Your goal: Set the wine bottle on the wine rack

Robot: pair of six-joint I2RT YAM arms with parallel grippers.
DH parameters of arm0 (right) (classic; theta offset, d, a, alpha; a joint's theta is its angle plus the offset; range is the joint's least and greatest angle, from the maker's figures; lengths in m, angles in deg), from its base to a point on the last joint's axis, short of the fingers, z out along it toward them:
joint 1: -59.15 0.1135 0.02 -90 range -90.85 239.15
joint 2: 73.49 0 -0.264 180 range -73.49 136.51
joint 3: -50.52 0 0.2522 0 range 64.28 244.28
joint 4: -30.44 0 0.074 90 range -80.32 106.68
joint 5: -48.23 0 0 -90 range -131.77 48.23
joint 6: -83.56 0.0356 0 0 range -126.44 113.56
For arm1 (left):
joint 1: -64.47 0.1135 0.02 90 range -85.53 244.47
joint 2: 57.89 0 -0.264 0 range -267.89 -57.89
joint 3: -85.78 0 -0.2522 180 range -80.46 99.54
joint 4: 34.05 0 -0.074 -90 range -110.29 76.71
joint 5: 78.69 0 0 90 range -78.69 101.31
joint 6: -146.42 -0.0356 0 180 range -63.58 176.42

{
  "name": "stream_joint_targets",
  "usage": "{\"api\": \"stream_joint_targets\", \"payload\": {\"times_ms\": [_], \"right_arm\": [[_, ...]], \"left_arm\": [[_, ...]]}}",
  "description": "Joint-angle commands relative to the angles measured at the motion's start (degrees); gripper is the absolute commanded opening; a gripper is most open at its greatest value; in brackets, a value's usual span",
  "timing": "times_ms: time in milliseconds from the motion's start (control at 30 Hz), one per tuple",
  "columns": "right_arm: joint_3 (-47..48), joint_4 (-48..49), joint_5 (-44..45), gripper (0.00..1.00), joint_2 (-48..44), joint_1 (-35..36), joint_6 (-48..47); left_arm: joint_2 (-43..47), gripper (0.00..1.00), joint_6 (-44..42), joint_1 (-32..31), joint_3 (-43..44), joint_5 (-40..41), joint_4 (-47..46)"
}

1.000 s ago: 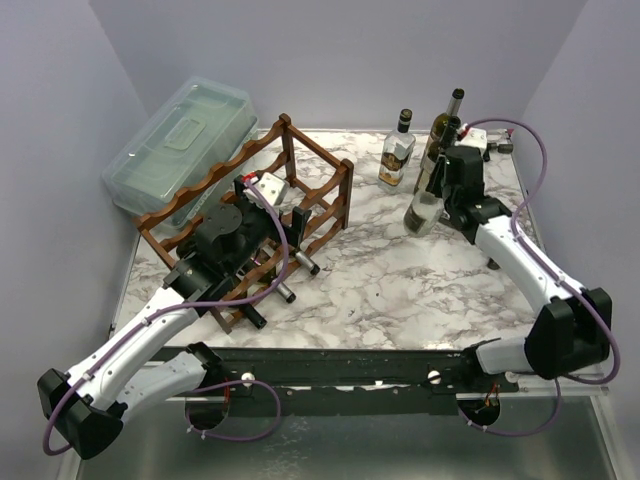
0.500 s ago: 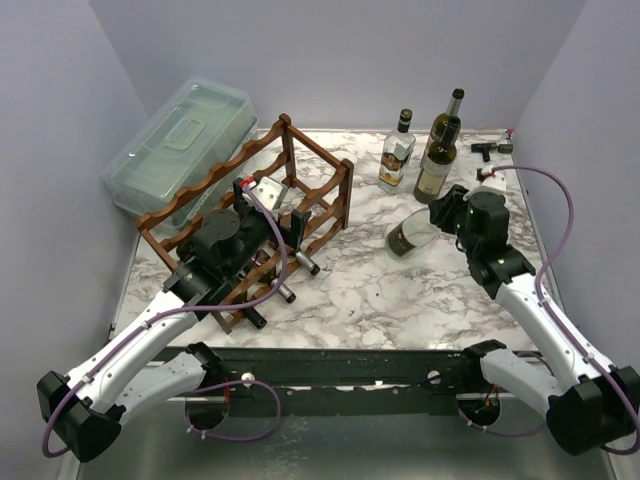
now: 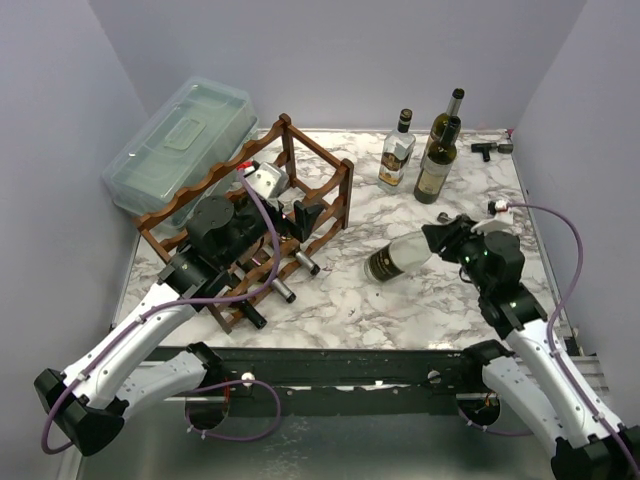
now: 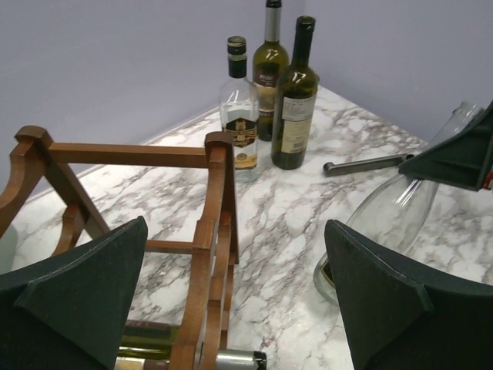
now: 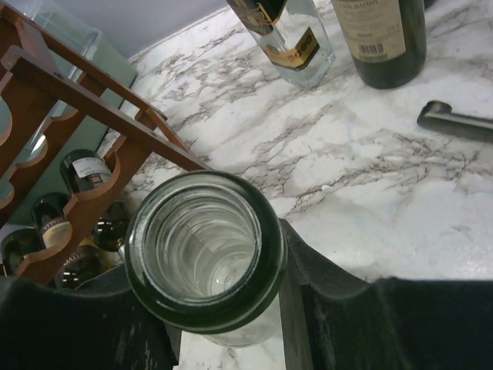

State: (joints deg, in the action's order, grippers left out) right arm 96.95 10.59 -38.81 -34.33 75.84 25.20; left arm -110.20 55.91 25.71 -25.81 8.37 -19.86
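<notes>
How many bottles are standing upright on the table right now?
3, grouped at the far right: a clear bottle, a dark green bottle beside it, and a taller green bottle just behind. None seems hidden.

**Clear lane at 6 o'clock**

Bare table [image 3: 345,292] is lying open from centre toward 6 o'clock, giving passage; the wine rack [image 3: 316,147] is blocking 9 o'clock, the left gripper [image 4: 233,229] spreading wide over it; a clear box [image 3: 180,135] is walling off 10 o'clock; three standing bottles [image 3: 396,152] are crowding 1 o'clock; the wine bottle [image 3: 395,262], pinched by the right gripper [image 3: 438,240], is slanting across 3 o'clock.
</notes>
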Motion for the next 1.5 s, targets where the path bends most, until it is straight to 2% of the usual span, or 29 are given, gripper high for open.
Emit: {"api": "stream_joint_targets", "payload": {"times_ms": [0,200,300,500,733,1100,1467], "right_arm": [[-4.08,8.58,-1.45,0.0,-8.64,0.18,8.29],[-5.92,3.67,1.13,0.01,-14.98,0.17,10.22],[-5.33,0.74,1.74,0.01,-17.34,0.18,10.59],[-5.73,-1.12,1.94,0.0,-21.56,0.19,13.14],[-4.4,-1.3,-0.74,0.01,-21.55,0.17,15.8],[-2.72,-1.22,-5.77,0.01,-22.13,0.19,18.2],[-0.72,-3.43,-6.32,0.01,-23.42,0.18,18.73]], "left_arm": [[-1.32,0.99,5.66,-0.29,0.7,-6.16,-0.14],[-5.16,0.99,6.83,-1.02,2.15,-13.41,-4.98],[-9.06,0.98,5.86,-5.02,4.56,-13.95,-4.94],[-18.86,0.96,-6.74,-21.9,6.25,0.17,-5.6],[-29.32,0.96,-14.4,-32.19,5.37,9.12,-10.69],[-38.18,0.98,-18.81,-34.39,4.47,18.83,-16.34],[-42.84,0.99,-22.38,-34.48,1.8,22.96,-23.68]]}}
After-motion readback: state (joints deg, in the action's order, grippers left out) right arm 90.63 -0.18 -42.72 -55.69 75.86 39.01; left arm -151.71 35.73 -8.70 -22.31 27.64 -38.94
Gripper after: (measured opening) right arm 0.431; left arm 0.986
